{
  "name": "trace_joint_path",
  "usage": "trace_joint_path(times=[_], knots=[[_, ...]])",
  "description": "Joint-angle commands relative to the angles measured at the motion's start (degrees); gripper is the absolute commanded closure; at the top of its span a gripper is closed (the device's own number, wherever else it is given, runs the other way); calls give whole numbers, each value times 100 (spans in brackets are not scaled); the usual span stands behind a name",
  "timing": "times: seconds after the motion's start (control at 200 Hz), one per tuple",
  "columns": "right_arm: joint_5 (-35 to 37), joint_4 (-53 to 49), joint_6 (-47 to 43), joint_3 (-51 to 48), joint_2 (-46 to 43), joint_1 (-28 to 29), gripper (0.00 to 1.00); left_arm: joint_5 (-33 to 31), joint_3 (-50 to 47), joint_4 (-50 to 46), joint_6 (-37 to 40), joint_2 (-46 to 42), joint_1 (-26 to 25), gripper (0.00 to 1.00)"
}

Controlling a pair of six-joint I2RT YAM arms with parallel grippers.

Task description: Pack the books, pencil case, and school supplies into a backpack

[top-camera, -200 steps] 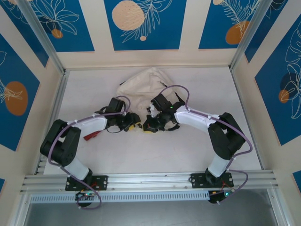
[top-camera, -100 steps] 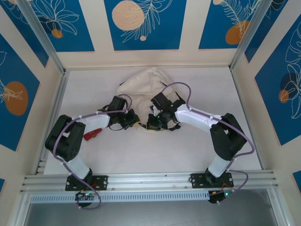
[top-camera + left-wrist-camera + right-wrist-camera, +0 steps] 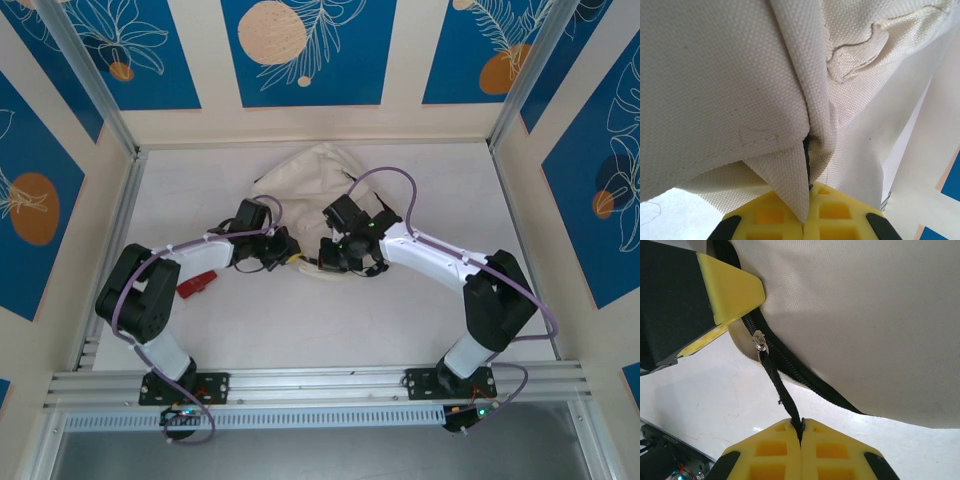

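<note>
— Top view: the cream backpack (image 3: 305,172) lies by the far edge of the counter (image 3: 420,320), at its middle. The left end effector (image 3: 291,257) and right end effector (image 3: 322,262) meet at its near rim. A red object (image 3: 197,283) lies toward the left edge.
— Left wrist: the yellow fingers (image 3: 775,220) are clamped on a fold of canvas (image 3: 790,185).
— Right wrist: that end effector is pinched tight on the black zipper pull strap (image 3: 782,390), stretched straight from the slider (image 3: 758,341).

One backpack (image 3: 305,170) is counted. Two arms are seen, a left arm (image 3: 195,258) and a right arm (image 3: 430,258), and two grippers with them, a left gripper (image 3: 804,220) and a right gripper (image 3: 801,432). One pull tab (image 3: 780,385) and one red object (image 3: 197,283) are tallied.
</note>
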Motion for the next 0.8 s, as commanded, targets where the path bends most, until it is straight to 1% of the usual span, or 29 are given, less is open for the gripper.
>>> trace_joint_path(times=[0.0, 0.09, 0.175, 0.245, 0.415, 0.475, 0.49, 0.51, 0.61, 0.645, 0.68, 0.695, 0.71, 0.745, 0.795], knots=[[-215, -733, -61, -205, -362, -8, 100, -1026, 91, -26, 225, 49, 480, 99], [-1450, 165, -457, -210, -226, -19, 100, -991, 167, -56, 377, 52, 503, 99], [-1963, 526, -570, 112, 157, -25, 100, -950, 226, -89, 549, 57, 573, 97], [-2058, 815, -518, 387, 512, -72, 100, -945, 252, -150, 716, 29, 661, 95], [-2321, 1526, -248, 1015, 1353, -191, 100, -915, 319, -373, 1200, -105, 934, 84], [-2370, 1578, -221, 1237, 1547, -203, 100, -974, 341, -463, 1343, -172, 1048, 82], [-2373, 1555, -233, 1301, 1580, -205, 98, -982, 346, -481, 1380, -189, 1079, 82], [-2333, 1522, -228, 1351, 1603, -215, 92, -983, 356, -517, 1421, -195, 1123, 81], [-1835, 1303, -298, 1262, 1392, -276, 54, -896, 420, -699, 1578, -211, 1335, 77], [-1570, 1162, -341, 1178, 1229, -314, 45, -894, 412, -748, 1635, -255, 1376, 74], [-1277, 989, -370, 1067, 1036, -366, 39, -915, 418, -854, 1688, -296, 1404, 69], [-1128, 929, -375, 996, 951, -387, 37, -923, 414, -897, 1719, -311, 1412, 65], [-994, 881, -371, 920, 858, -416, 36, -926, 413, -941, 1744, -352, 1413, 63], [-715, 756, -340, 732, 666, -504, 34, -968, 399, -1041, 1787, -426, 1411, 56], [-419, 615, -289, 438, 407, -667, 33, -985, 325, -1137, 1802, -559, 1413, 51]])
